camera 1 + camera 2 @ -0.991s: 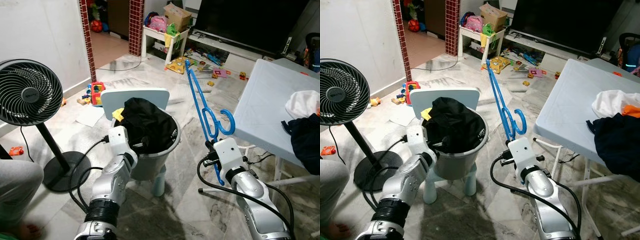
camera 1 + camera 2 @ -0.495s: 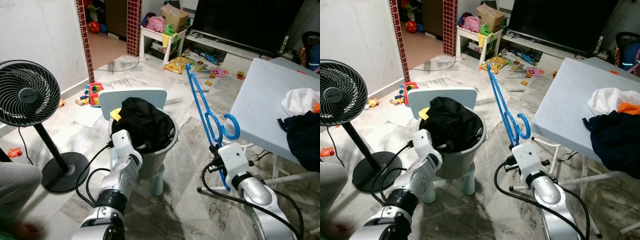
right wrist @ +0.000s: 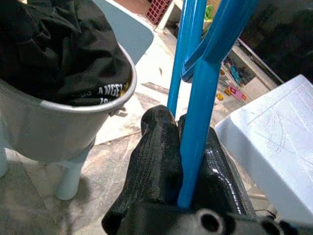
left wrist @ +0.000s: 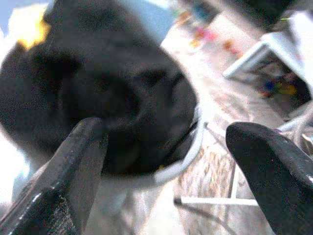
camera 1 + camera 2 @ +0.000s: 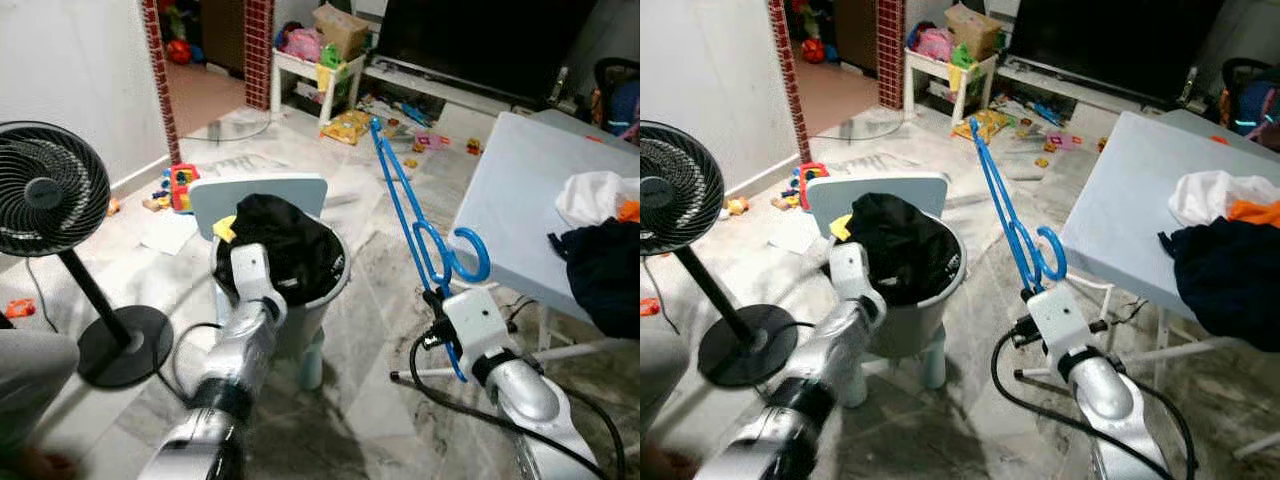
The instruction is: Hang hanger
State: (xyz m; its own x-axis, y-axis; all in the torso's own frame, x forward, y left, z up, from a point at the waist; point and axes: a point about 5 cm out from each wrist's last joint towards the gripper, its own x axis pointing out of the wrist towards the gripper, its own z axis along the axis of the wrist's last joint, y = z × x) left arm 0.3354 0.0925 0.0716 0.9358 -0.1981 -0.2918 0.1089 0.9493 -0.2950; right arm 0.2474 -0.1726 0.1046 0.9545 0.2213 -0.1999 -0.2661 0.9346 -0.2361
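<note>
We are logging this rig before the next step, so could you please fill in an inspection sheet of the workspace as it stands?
Surface: marble floor; pale blue table on the robot's right.
Job's things: blue hanger, upright in the right gripper.
Clutter: bucket of black clothes on a stool; dark and white clothes on the table; toys on the floor.
Grippers: right gripper shut on the hanger's bar; left gripper open, by the bucket.
Cables: black cable looping at the right wrist; another at the left arm.
Surroundings: fan, TV, doorway with red brick edge.
</note>
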